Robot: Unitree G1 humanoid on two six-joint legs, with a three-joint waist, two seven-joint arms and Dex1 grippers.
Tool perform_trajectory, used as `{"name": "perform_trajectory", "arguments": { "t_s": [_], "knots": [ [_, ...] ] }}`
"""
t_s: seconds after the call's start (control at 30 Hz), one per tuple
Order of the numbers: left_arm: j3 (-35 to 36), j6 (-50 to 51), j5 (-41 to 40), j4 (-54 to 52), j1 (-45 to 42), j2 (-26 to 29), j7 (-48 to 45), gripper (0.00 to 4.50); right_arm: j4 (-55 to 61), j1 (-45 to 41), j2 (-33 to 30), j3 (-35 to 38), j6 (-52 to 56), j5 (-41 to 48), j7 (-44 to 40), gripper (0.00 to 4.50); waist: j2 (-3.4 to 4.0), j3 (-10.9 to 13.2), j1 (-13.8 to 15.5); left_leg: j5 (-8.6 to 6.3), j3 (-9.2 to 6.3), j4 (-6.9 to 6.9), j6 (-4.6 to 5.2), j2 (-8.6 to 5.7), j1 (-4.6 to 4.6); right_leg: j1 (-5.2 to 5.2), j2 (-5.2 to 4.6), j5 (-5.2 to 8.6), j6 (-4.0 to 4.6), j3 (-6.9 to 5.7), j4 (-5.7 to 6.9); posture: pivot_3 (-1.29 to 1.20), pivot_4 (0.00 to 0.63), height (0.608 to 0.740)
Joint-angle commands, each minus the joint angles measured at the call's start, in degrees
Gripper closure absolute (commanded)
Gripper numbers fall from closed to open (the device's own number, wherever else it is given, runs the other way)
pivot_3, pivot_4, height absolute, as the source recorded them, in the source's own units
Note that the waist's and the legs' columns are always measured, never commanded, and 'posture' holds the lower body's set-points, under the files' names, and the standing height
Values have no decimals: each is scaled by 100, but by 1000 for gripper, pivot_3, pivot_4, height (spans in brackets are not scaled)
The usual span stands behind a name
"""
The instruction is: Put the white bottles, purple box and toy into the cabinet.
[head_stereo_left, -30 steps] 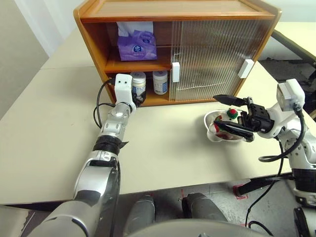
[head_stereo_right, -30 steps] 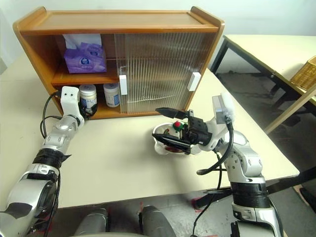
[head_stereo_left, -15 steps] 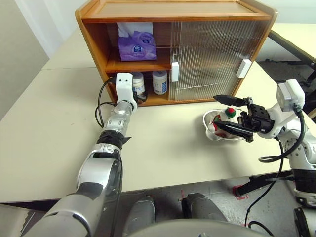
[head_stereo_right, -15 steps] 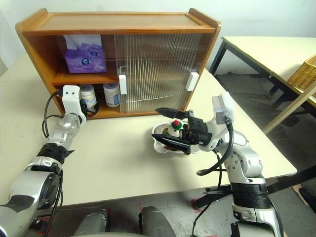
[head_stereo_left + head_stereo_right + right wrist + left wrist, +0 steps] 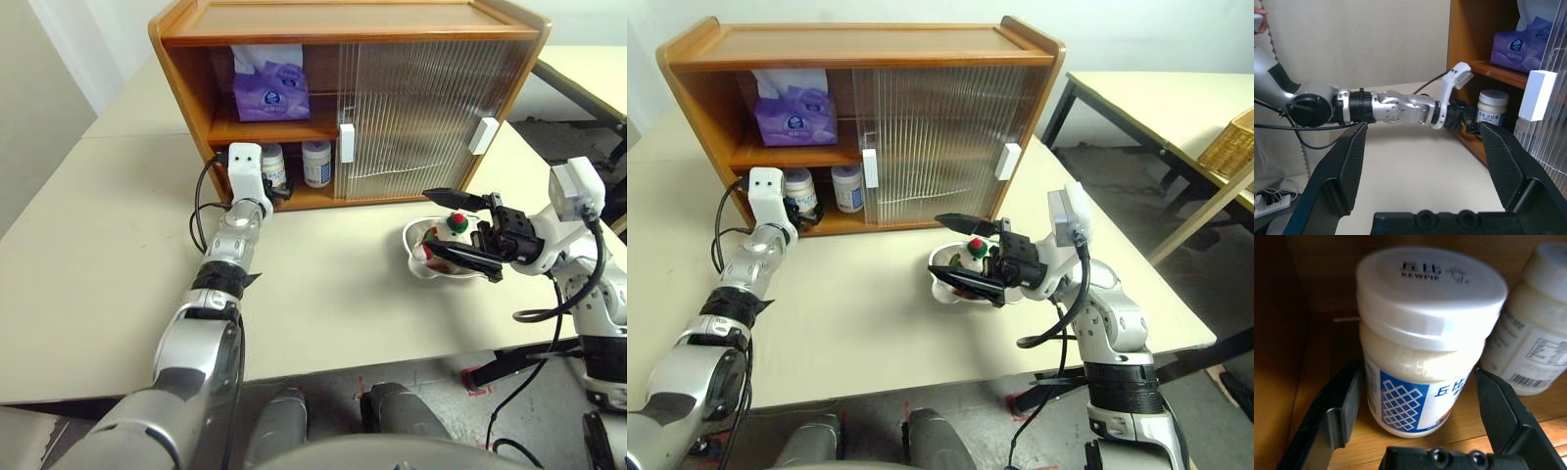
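Observation:
The wooden cabinet [image 5: 192, 90] stands at the back of the table with its left half uncovered. On its upper shelf lies the purple box [image 5: 271, 90]. Both white bottles stand on the lower shelf, one on the left [image 5: 273, 164] and one on the right [image 5: 316, 162]. My left gripper [image 5: 277, 187] reaches into that shelf, open, its fingers [image 5: 1342, 401] on either side of the left bottle [image 5: 1425, 347] with a gap on each side. The toy [image 5: 454, 223] sits in a white bowl [image 5: 416, 262] at the right. My right gripper [image 5: 431, 220] hangs open over the bowl, holding nothing.
Ribbed sliding doors [image 5: 421, 103] with white handles [image 5: 348, 142] cover the cabinet's right half. A second table with a wicker basket [image 5: 1234, 147] stands off to the right. The table's front edge runs close below both arms.
My left gripper's fingers have spread apart off the left bottle, which stays standing on the lower shelf. The right arm has not moved.

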State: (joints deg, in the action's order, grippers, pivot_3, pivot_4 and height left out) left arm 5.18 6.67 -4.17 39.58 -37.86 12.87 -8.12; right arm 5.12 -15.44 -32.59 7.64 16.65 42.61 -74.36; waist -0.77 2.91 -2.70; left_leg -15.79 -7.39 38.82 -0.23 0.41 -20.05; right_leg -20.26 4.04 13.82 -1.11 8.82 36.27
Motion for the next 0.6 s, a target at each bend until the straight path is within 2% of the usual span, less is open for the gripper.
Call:
{"name": "perform_trajectory", "arguments": {
  "t_s": [0.03, 0.3, 0.53, 0.6],
  "knots": [
    [-67, 550, -14, -1049, 642, -43, -17, 19, 64, -1, -5, -17, 14, -18, 11, 0, 0, 0, -28, -1, 4, -1, 0, -1, -1, 0, 0, 4, -1, 0, -3, -86, 35, 740],
    [-229, 1612, -3, -3240, 1875, 79, -161, 19, -66, -50, 10, -39, -31, -53, -67, 0, -2, -2, -16, -13, 7, -1, -1, -2, -14, -12, -1, 24, 10, 1, -4, -85, 33, 740],
    [-325, 1815, -335, -4483, 2410, 45, -617, 19, -152, -21, 8, 9, -98, -56, -133, 0, -3, -3, 3, -19, 4, 1, -4, -1, -10, -11, -2, 21, 18, 2, -1, -86, 28, 740],
    [-407, 1934, -555, -4788, 2405, 80, -918, 19, -186, -15, 5, 14, -123, -60, -158, 0, -4, -3, 11, -19, 3, 1, -4, -1, -10, -11, -2, -1, 55, 1, 1, -84, 27, 740]
  ]
}}
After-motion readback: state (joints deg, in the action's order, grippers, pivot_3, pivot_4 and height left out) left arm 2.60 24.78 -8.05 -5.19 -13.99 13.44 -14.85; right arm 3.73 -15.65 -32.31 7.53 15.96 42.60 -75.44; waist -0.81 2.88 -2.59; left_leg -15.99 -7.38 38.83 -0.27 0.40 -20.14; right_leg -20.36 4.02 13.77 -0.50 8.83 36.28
